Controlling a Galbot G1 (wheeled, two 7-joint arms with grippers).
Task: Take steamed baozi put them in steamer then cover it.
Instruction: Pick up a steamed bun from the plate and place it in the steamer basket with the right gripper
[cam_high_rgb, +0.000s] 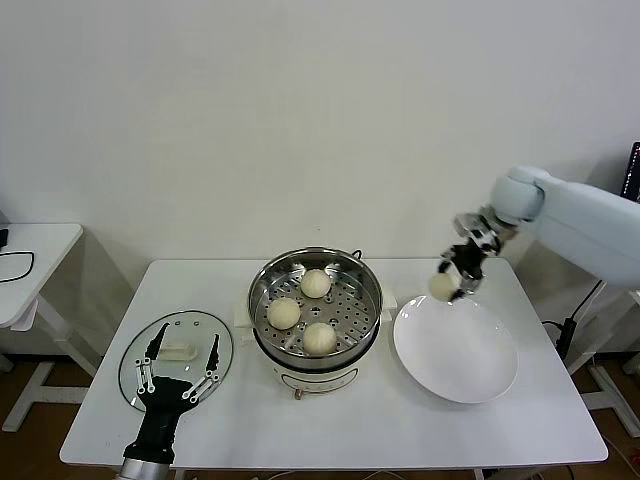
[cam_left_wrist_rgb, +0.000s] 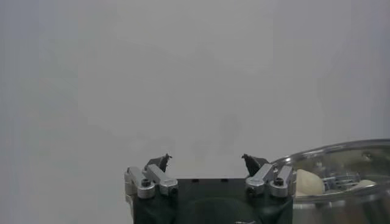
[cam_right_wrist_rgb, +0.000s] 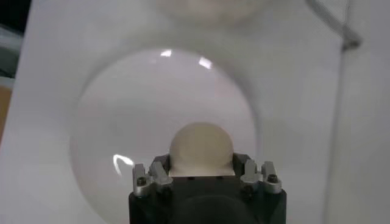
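Fourth-bun transfer in hand. Table (cam_high_rgb: 420, 420): steamer (cam_high_rgb: 262, 300) mid, three buns (cam_high_rgb: 284, 313) inside; plate (cam_high_rgb: 480, 375) bare; lid (cam_high_rgb: 135, 360) under wide-open left gripper (cam_high_rgb: 181, 352). Right gripper (cam_high_rgb: 452, 281) clamps last bun (cam_high_rgb: 441, 286) above plate's rim. Next: carry leftward, release into free spot.

We see a white rectangular table (cam_high_rgb: 330, 420). On it, from our left to right, lie a round clear glass lid with a white oblong handle (cam_high_rgb: 176, 352), a shiny stainless-steel steamer pot on a white base (cam_high_rgb: 315, 372), and a flat round white plate (cam_high_rgb: 456, 350).
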